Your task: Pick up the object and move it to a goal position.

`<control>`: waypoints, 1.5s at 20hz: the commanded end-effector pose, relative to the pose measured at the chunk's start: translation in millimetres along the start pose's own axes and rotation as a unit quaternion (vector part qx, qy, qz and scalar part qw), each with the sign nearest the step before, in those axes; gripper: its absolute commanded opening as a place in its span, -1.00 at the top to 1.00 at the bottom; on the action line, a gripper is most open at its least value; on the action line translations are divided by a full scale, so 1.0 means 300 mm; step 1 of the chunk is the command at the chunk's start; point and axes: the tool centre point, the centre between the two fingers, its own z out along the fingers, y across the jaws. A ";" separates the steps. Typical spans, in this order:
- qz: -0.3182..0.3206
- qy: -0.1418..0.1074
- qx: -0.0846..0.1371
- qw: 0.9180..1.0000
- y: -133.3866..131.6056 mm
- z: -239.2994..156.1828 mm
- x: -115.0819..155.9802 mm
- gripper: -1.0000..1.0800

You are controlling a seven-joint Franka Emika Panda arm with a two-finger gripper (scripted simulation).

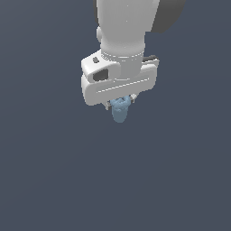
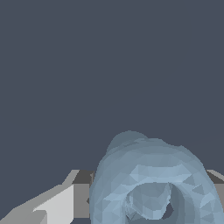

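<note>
Hand [image 1: 120,104]: white, pointing downward; you have it closed upon the object [image 1: 120,111], with only short finger tips [image 1: 108,107] showing beside it.

Object: pale blue, lumpy, gripped at its knobbly ring top; rounded body hangs below the hand. Your wrist view shows the ring [image 2: 153,188] close up, filling the gap between grey fingers [image 2: 81,199].

Surroundings: plain dark grey-blue surface [image 1: 54,180], featureless; you cannot tell whether the object touches it.
</note>
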 end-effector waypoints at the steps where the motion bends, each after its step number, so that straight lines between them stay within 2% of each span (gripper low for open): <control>1: 0.000 0.000 0.000 1.000 -0.013 -0.055 0.026 1.00; 15: 0.000 0.000 0.001 1.000 -0.067 -0.278 0.140 1.00; 30: 0.000 0.000 0.001 1.000 -0.095 -0.403 0.207 1.00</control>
